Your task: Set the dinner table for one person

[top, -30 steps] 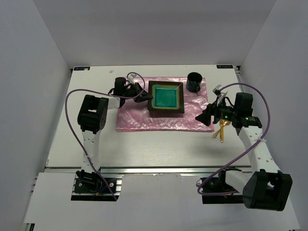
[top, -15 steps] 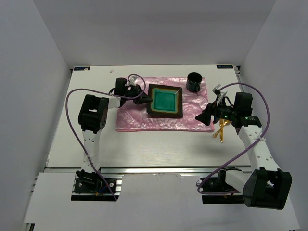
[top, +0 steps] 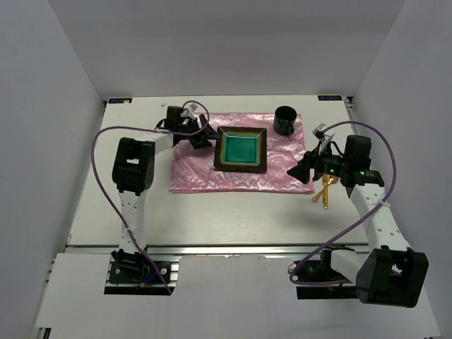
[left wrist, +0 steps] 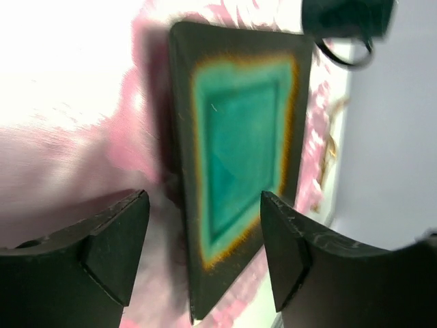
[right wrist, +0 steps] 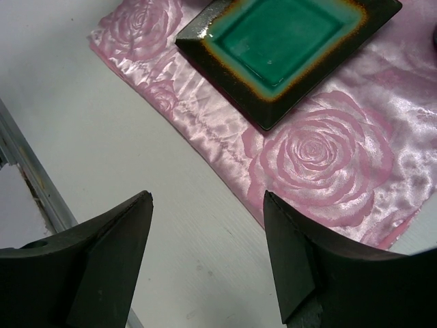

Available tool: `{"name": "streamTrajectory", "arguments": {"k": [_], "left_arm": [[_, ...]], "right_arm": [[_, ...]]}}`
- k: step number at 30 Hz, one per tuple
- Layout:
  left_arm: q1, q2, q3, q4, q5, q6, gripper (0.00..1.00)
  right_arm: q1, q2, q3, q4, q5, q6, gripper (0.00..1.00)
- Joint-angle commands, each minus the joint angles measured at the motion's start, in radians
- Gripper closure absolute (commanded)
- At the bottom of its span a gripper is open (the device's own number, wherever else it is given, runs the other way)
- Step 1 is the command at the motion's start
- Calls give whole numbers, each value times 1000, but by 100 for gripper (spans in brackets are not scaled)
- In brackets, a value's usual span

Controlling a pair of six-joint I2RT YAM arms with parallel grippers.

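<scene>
The worktop (top: 212, 212) lies under the plate (top: 241, 149), which is borne on the placemat (top: 191, 176). Left and right of the plate, the left end effector (left wrist: 205, 225) and right end effector (right wrist: 207, 205) are held apart, empty. The left is best lifted away without the plate being nudged.

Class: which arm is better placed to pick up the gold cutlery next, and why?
Right. The cutlery lies close to the open right gripper; the left gripper is away on the plate's far side.
</scene>
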Motion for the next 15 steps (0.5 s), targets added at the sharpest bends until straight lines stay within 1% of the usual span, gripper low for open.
{"name": "streamTrajectory", "arguments": {"k": [1,2,3,4,5,6,7,8,9,10,11,12,13,14,15], "left_arm": [[26,-132,125,-239,-152,143,24],[26,-149,174,-282,-195,163,24],[26,-167,191,-348,-265,201,24],[26,-219,197,-369,-301,208,25],[26,-253,178,-372,-332,208,26],[24,-291,158,-367,-379,206,28],[26,-374,130,-358,-396,203,40],[26,-418,59,-331,-413,180,52],[26,-463,23,-324,-447,167,67],[26,-544,-5,-327,-454,163,79],[23,-586,-70,-326,-459,154,96],[24,-632,-115,-309,-462,145,99],[24,-735,-164,-285,-462,134,99],[24,-786,-215,-245,-467,113,91],[24,-837,-312,-229,-471,101,81]], "right_arm": [[-6,-7,31,-1,27,-14,29],[-6,-9,31,-3,94,-14,30],[-6,-14,28,-1,144,-5,30],[-6,-21,25,5,197,6,31],[-6,-24,22,28,328,23,32],[-6,-27,20,37,392,66,34],[-6,-26,22,43,464,87,36],[-6,-23,20,49,588,109,45],[-6,-12,23,46,644,144,50],[-6,-3,26,37,717,150,56],[-9,3,31,25,727,147,63],[-11,14,33,4,730,141,65],[-14,17,29,-1,729,132,66],[-14,20,23,-1,726,129,67],[-15,28,17,-7,724,129,67]]}}
